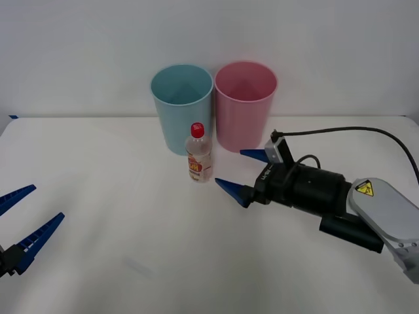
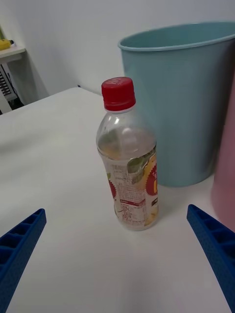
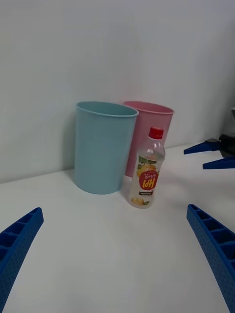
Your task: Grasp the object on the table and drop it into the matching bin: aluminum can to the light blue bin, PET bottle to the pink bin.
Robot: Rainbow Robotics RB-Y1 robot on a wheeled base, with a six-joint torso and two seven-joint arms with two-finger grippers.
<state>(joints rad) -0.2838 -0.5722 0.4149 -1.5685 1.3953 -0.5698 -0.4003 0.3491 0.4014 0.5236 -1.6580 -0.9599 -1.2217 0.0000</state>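
Observation:
A small clear PET bottle [image 1: 199,157] with a red cap and yellow-red label stands upright on the white table [image 1: 118,216], just in front of the light blue bin [image 1: 181,104]. The pink bin [image 1: 245,101] stands beside the blue one, on its right. My right gripper [image 1: 241,173] is open, level with the bottle and a short way to its right, fingers pointing at it. In the right wrist view the bottle [image 2: 128,156] stands between and beyond the fingertips [image 2: 19,239]. My left gripper [image 1: 23,219] hangs open at the table's left front. The left wrist view shows the bottle [image 3: 147,171] and both bins.
A plain white wall rises behind the bins. A black cable [image 1: 347,131] loops from the right wrist over the table's right side. Bare table lies in front of and left of the bottle.

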